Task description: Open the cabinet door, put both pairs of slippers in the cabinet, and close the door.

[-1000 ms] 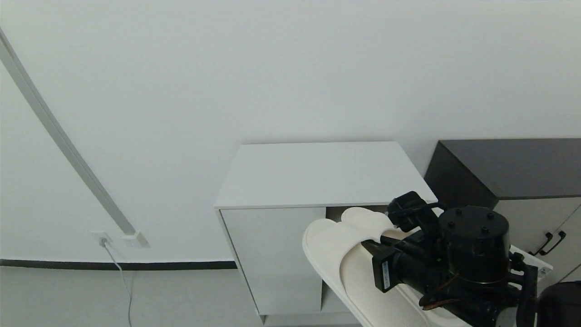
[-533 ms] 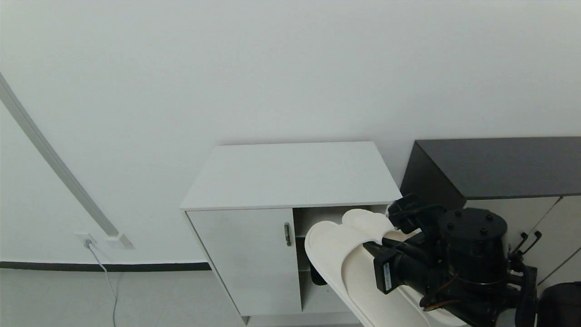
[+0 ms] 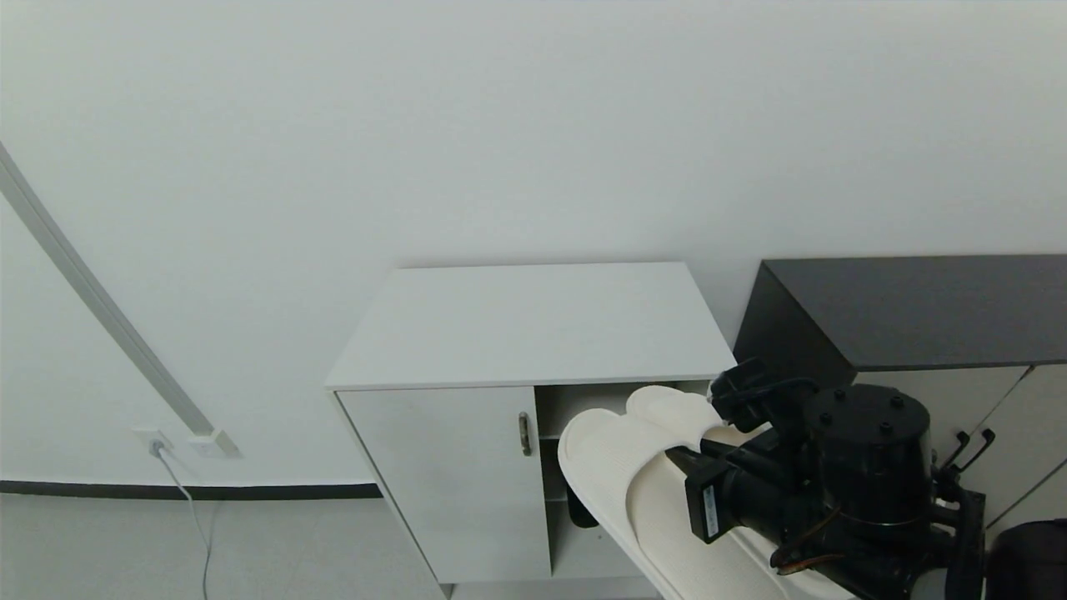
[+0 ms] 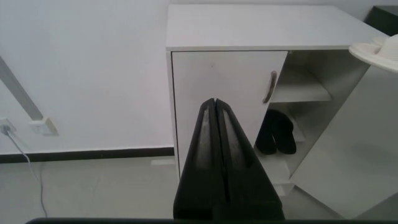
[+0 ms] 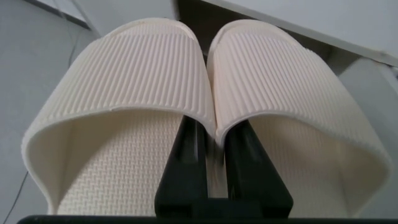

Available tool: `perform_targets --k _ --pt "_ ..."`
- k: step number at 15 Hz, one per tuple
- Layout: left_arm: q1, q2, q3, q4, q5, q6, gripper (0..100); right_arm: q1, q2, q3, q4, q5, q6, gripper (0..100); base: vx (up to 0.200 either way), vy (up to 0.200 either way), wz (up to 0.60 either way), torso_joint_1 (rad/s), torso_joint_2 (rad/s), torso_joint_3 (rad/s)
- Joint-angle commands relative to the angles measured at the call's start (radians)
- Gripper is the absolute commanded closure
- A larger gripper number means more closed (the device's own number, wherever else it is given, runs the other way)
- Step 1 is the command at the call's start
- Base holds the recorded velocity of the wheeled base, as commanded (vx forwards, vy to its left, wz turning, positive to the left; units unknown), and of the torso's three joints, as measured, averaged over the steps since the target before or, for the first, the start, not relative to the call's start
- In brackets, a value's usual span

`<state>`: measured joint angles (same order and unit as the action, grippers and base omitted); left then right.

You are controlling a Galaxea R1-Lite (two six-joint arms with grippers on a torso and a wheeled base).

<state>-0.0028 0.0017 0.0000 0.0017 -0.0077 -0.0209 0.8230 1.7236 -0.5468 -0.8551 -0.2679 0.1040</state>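
The white cabinet (image 3: pixel 533 325) stands against the wall with its left door (image 3: pixel 454 479) shut and its right side open. A black pair of slippers (image 4: pixel 277 134) stands on the lower shelf inside. My right gripper (image 5: pixel 211 162) is shut on a cream pair of slippers (image 3: pixel 633 475), held side by side just in front of the open right compartment. In the left wrist view my left gripper (image 4: pixel 216 106) is shut with nothing in it, facing the cabinet's shut left door (image 4: pixel 227 99) from a distance.
A dark-topped cabinet (image 3: pixel 925 308) with black handles stands to the right of the white one. The opened right door (image 4: pixel 348 155) swings out toward me. A wall socket with a cable (image 3: pixel 154 446) and a slanted wall strip are at the left.
The head camera has swung right, so the cabinet sits further left in view and its handle and the black slippers inside now show. The right gripper keeps hold of the cream slippers.
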Motion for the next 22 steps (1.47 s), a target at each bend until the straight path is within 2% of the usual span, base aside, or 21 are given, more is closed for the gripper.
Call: perform_targets --k 1,8,22 --pt "0.0 0.001 0.0 0.0 0.0 -0.001 100 0.002 0.002 0.001 -0.001 0.001 -0.001 100 0.0 0.0 0.0 0.0 0.0 0.0" --pt "0.0 0.001 0.0 0.0 0.002 -0.001 100 0.008 0.004 0.013 -0.001 0.001 -0.001 100 0.0 0.0 0.0 -0.009 0.01 0.009" --pt "0.0 0.001 -0.002 0.0 0.002 -0.004 100 0.01 0.004 0.031 -0.045 0.002 -0.012 100 0.0 0.0 0.0 -0.162 0.37 0.205"
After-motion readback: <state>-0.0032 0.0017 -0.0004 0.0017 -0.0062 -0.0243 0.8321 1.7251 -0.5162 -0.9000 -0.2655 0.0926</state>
